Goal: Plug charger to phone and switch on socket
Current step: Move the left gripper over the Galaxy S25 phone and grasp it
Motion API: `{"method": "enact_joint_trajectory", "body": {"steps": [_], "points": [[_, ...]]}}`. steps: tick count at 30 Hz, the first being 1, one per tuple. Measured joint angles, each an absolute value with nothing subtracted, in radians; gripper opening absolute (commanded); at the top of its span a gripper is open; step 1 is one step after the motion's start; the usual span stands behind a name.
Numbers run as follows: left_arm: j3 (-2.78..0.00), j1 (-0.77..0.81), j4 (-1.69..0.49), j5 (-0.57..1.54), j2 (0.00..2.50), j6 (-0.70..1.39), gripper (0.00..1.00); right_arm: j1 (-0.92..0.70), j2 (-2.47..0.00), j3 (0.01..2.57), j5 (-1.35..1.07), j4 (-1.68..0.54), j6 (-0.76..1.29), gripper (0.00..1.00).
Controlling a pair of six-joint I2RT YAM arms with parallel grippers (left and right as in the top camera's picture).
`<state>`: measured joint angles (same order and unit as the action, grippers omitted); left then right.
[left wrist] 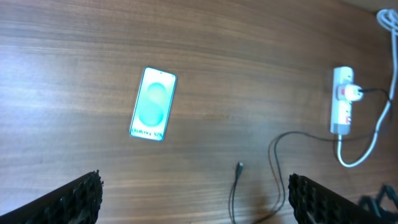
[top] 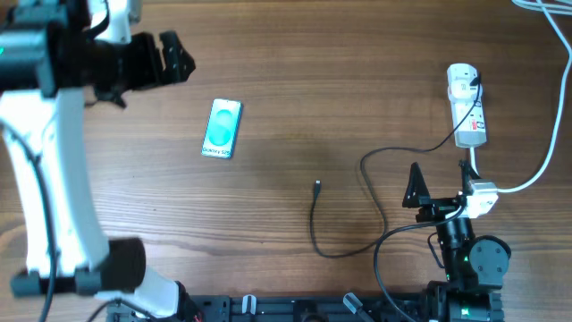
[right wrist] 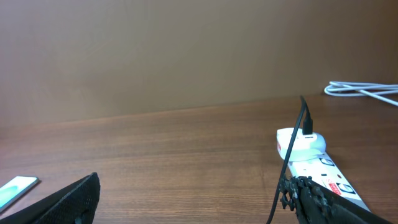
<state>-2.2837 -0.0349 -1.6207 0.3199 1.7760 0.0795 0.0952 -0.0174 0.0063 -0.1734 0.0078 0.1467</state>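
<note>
Wood-grain tabletop (top: 295, 72) stretches under both arms. From where I stand, the phone (top: 222, 129) lies flat and face up in the upper left-centre of the overhead view, its teal screen lit and the white band of text at its lower end. The charger (top: 314, 224), a thin black cable, loops across the lower middle of the frame. Its small plug tip (top: 317, 185) rests on the wood near the centre, well apart from the phone. The cable's other end climbs to the right, to a white plug (top: 471, 85) seated in the socket (top: 466, 105), a narrow white strip with red markings in the upper right. A thicker white cable (top: 545, 152) curves away from the strip's lower end toward the right edge.

The left claw (left wrist: 196, 200) sits at the upper left of the overhead view, its fingers spread wide with nothing between them. The right claw (right wrist: 186, 206) is at the lower right, just below the socket, also spread wide and empty.
</note>
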Motion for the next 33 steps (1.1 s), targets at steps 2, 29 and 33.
{"method": "enact_joint_trajectory", "body": {"steps": [2, 29, 33], "points": [[-2.284, -0.035, -1.597, 0.319, 1.822, 0.080, 1.00, 0.095, -0.017, 0.006, -0.173, 0.008, 0.146, 1.00], [-2.284, -0.009, -1.536, 0.217, 2.346, 0.136, 0.04, 0.095, -0.017, 0.006, -0.176, 0.008, 0.146, 1.00], [-2.228, 0.014, -1.454, 0.126, 2.349, 0.206, 0.04, 0.095, -0.017, 0.006, -0.176, 0.008, 0.146, 1.00]]}}
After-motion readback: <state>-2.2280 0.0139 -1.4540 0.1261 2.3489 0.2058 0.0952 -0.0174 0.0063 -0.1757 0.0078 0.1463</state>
